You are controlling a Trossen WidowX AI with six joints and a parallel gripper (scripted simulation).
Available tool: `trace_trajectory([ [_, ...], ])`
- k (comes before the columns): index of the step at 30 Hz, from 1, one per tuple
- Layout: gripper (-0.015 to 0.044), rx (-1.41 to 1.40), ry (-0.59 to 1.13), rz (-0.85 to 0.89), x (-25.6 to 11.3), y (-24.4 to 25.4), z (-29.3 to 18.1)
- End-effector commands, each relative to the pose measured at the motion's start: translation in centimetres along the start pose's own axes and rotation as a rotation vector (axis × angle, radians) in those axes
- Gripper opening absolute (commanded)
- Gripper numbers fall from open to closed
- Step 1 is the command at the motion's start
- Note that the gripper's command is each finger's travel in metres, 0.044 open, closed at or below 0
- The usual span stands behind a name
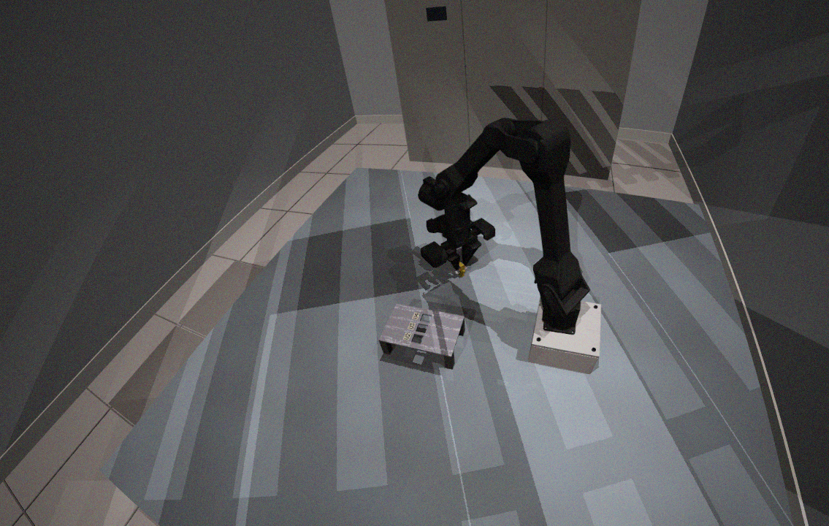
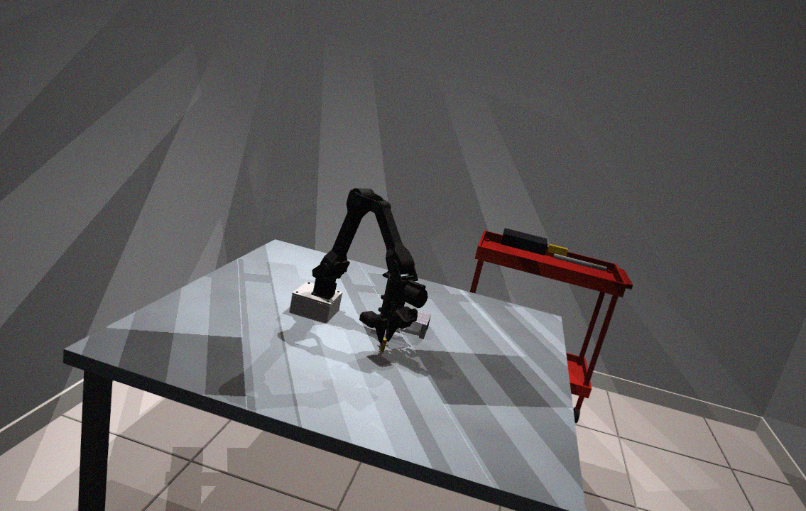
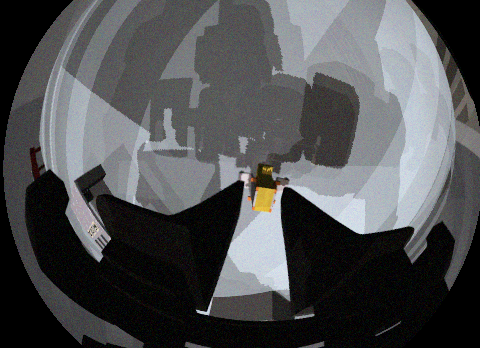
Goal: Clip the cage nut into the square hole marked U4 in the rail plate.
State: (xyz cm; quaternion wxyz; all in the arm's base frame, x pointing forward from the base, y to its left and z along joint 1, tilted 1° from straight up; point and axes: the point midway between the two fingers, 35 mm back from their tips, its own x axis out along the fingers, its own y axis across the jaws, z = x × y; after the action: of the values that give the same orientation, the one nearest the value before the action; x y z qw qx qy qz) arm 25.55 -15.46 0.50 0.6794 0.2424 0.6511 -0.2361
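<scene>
The small yellow cage nut [image 1: 461, 270] [image 2: 383, 346] [image 3: 264, 200] stands upright on the table, with dark parts and pale and brown side pieces in the wrist view. My gripper [image 1: 462, 264] [image 2: 383, 341] [image 3: 263, 191] points down with its fingertips low on either side of the nut. The fingers are partly open, with narrow gaps beside the nut in the wrist view. The pinkish-grey rail plate [image 1: 446, 332] [image 2: 422, 322] [image 3: 82, 206] stands on legs. It has a row of square holes; the hole [image 1: 426, 318] farthest from the top camera has a label that looks like U4.
The arm's pale base block [image 1: 564, 355] [image 2: 314, 307] stands on the table [image 1: 364, 405] [image 2: 202, 301], to the right of the plate in the top view. A red cart [image 2: 532, 265] stands beyond the table edge. Striped shadows cross the tabletop.
</scene>
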Motion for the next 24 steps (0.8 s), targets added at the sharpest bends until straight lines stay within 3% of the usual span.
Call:
trace_trajectory([
  [1, 0.0120, 0.002, -0.001, -0.004, 0.05, -0.08, 0.02],
  [13, 0.0120, 0.002, -0.001, -0.004, 0.06, -0.12, 0.03],
  [17, 0.0033, 0.001, 0.000, 0.000, 0.02, -0.04, 0.01],
  [24, 0.0033, 0.001, 0.000, 0.000, 0.02, -0.04, 0.01],
])
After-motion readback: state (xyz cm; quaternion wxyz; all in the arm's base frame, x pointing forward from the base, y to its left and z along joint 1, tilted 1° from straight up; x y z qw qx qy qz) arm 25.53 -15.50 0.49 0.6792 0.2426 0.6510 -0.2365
